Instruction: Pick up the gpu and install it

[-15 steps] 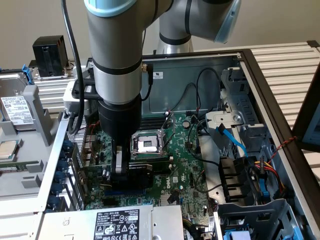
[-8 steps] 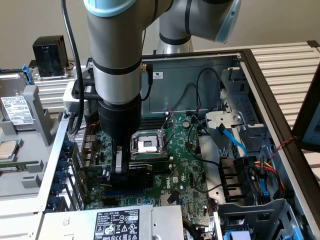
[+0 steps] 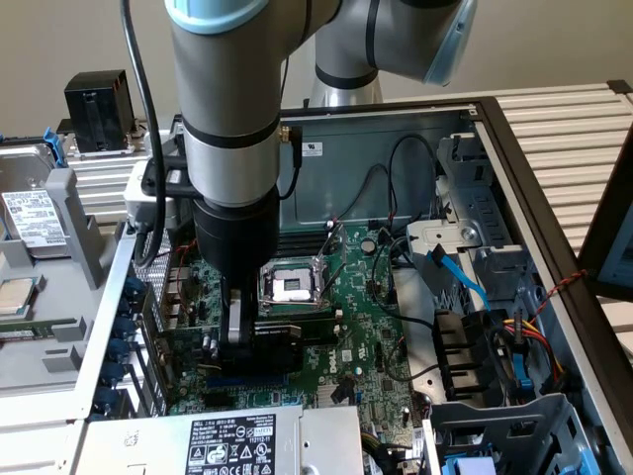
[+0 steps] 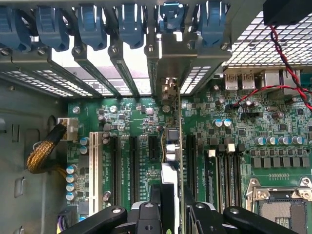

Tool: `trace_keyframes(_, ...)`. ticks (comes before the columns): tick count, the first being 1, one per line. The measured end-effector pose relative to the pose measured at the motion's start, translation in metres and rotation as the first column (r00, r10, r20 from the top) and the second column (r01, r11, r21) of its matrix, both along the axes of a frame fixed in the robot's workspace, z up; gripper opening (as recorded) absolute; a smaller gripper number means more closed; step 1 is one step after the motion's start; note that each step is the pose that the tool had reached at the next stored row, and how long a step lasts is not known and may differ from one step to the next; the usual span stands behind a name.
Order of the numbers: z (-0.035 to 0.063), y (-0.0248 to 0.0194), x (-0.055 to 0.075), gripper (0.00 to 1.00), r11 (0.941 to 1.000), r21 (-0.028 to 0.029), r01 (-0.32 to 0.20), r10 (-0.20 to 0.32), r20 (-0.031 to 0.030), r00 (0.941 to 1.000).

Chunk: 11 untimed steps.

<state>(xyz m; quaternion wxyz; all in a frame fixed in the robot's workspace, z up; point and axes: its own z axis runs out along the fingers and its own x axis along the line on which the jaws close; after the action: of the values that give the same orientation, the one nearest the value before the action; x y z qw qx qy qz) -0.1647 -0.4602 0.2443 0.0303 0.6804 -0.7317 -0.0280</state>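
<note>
Wrist view: I am seeing the claw (image 4: 174,214) clamping the gpu (image 4: 171,146), card standing edge-on at the motherboard (image 4: 136,126) slots.

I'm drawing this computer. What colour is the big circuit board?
Green. The motherboard shows best in the wrist view.

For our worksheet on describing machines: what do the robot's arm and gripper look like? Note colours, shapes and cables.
The arm is a thick silver-grey cylinder with pale blue joint caps and a black band. A black cable runs alongside it. Below comes a black cylindrical wrist section, then the black gripper with a silvery plate. Its fingers are black linkage bars with silver bolts.
</note>
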Motion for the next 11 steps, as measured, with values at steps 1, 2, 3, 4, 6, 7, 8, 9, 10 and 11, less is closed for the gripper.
trace_keyframes(1, -0.0001, 0.0, 0.0, 0.27, 1.0, -0.0001, 0.0, 0.0, 0.0, 1.0)
trace_keyframes(2, -0.0002, 0.0, 0.0, 0.27, 1.0, -0.0002, 0.0, 0.0, 0.0001, 1.0)
trace_keyframes(3, -0.0003, 0.0001, -0.0001, 0.27, 1.0, -0.0002, 0.0, 0.0, 0.0001, 1.0)
trace_keyframes(4, -0.0004, 0.0001, -0.0001, 0.27, 1.0, -0.0003, 0.0, 0.0, 0.0002, 1.0)
trace_keyframes(6, -0.0007, 0.0001, -0.0001, 0.27, 1.0, -0.0004, 0.0, 0.0, 0.0003, 1.0)
trace_keyframes(7, -0.0008, 0.0001, -0.0001, 0.27, 1.0, -0.0005, 0.0, 0.0, 0.0004, 1.0)
trace_keyframes(8, -0.0008, 0.0001, -0.0001, 0.27, 1.0, -0.0007, 0.0, 0.0, 0.0003, 1.0)
trace_keyframes(9, -0.0009, 0.0002, 0.0, 0.27, 1.0, -0.0009, 0.0, 0.0, 0.0004, 1.0)
trace_keyframes(10, -0.0009, 0.0002, -0.0001, 0.27, 1.0, -0.0011, 0.0, 0.0, 0.0004, 1.0)
trace_keyframes(11, -0.001, 0.0002, -0.0001, 0.27, 1.0, -0.0013, 0.0, 0.0, 0.0004, 1.0)
